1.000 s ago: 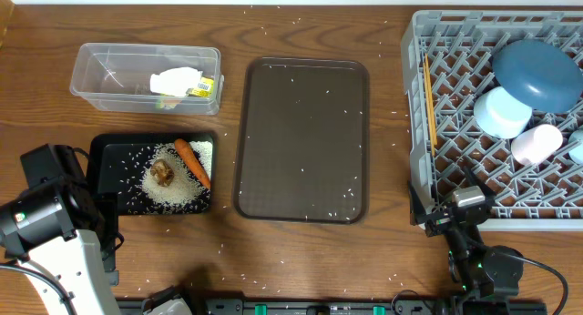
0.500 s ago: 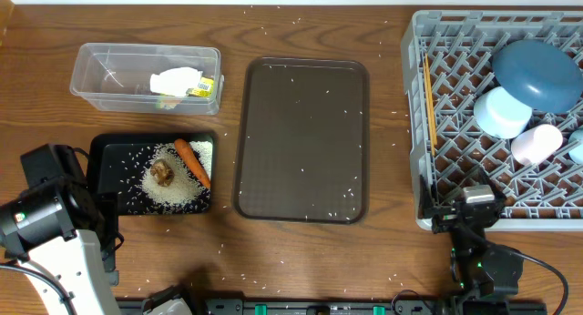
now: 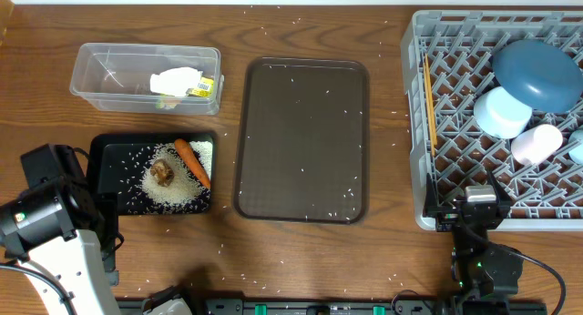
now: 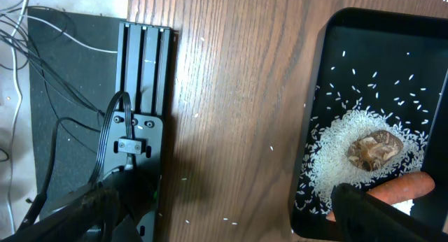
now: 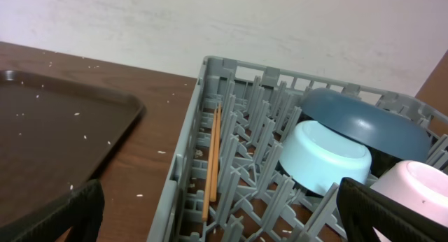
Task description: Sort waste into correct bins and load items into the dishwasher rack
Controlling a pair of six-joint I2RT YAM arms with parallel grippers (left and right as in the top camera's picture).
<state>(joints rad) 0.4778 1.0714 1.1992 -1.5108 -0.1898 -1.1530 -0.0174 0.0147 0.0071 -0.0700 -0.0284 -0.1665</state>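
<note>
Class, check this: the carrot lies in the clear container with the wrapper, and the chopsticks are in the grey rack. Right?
No. The overhead view shows the carrot in the black tray, beside the rice. The wrapper is in the clear container and the chopsticks are in the grey rack.

The table (image 3: pixel 228 251) is seen to be grained brown wood. The dishwasher rack (image 3: pixel 413 96) is moulded in matt grey plastic, the container (image 3: pixel 98 86) in clear glossy plastic.

Wood table (image 3: pixel 310 33): clear container (image 3: pixel 146 49), black tray (image 3: pixel 111 160), brown tray (image 3: pixel 301 142), grey rack (image 3: pixel 455 124), stray rice (image 4: pixel 271 148).
</note>
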